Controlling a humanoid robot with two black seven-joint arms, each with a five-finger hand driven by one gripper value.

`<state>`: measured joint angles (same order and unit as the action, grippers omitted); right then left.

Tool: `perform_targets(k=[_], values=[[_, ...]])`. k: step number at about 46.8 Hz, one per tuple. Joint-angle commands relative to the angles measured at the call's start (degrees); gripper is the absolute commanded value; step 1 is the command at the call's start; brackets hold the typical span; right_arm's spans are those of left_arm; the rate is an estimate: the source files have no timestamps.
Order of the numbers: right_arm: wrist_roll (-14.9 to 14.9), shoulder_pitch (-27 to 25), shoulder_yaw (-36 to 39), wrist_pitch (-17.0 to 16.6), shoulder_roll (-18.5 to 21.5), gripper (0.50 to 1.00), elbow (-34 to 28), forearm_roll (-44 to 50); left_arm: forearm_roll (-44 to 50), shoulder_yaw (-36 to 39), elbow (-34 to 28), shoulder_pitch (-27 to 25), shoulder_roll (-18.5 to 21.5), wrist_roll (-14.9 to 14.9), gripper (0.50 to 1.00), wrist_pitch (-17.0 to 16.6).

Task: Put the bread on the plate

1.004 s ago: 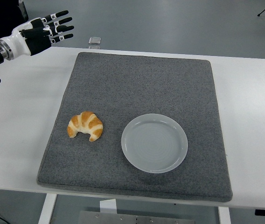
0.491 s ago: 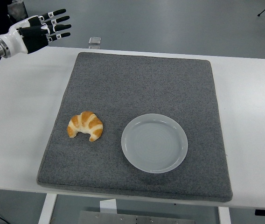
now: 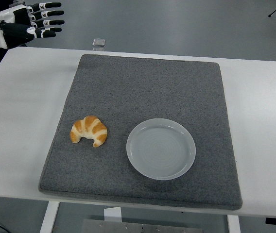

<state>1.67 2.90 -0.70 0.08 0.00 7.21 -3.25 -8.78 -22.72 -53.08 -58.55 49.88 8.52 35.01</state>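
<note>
I see the left hand (image 3: 24, 24) at top-left, past the table's far corner, fingers (image 3: 50, 21) spread, holding nothing. Bread (image 3: 89, 131) is well apart from it, lying on the mat (image 3: 147, 87) near its left edge. Plate (image 3: 161, 148) sits just right of the bread, not touching, nothing in it. No readable writing. Small object (image 3: 98, 42) on the floor beyond the table.

Bright, even overhead light left the white tabletop (image 3: 26, 116) near washed out, with only soft faint shadows under the croissant (image 3: 89, 131) and plate (image 3: 161, 148), focus sharp throughout, no visible blur or glare spots.
</note>
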Motion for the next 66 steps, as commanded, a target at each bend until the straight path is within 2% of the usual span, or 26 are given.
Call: perform_targets(k=[1, 10, 22, 36, 49, 59, 64, 66], values=[[0.0, 0.0, 0.0, 0.0, 0.0, 0.952, 0.0, 0.0, -1.5, 0.05, -2.81, 0.54, 2.4, 0.36, 0.994, -0.01], [0.0, 0.0, 0.0, 0.0, 0.0, 0.952, 0.0, 0.0, -10.72, 0.05, -8.88, 0.54, 6.54, 0.79, 0.994, -0.01], [0.0, 0.0, 0.0, 0.0, 0.0, 0.952, 0.0, 0.0, -21.36, -0.04, -18.28, 0.46, 11.02, 4.57, 0.994, -0.01], [0.0, 0.0, 0.0, 0.0, 0.0, 0.952, 0.0, 0.0, -24.09, 0.4, -23.21, 0.45, 13.31, 5.8, 0.994, -0.01], [0.0, 0.0, 0.0, 0.0, 0.0, 0.952, 0.0, 0.0, -35.16, 1.1, -25.14, 1.07, 13.22, 5.89, 0.994, -0.01], [0.0, 0.0, 0.0, 0.0, 0.0, 0.952, 0.0, 0.0, -45.44, 1.19, -29.71, 4.32, 13.05, 8.97, 0.994, -0.01], [0.0, 0.0, 0.0, 0.0, 0.0, 0.954, 0.0, 0.0, -48.87, 1.28, -30.59, 6.78, 12.61, 9.32, 0.994, -0.01], [0.0, 0.0, 0.0, 0.0, 0.0, 0.952, 0.0, 0.0, -49.93, 1.28, -30.95, 7.57, 12.26, 9.41, 0.994, -1.87]])
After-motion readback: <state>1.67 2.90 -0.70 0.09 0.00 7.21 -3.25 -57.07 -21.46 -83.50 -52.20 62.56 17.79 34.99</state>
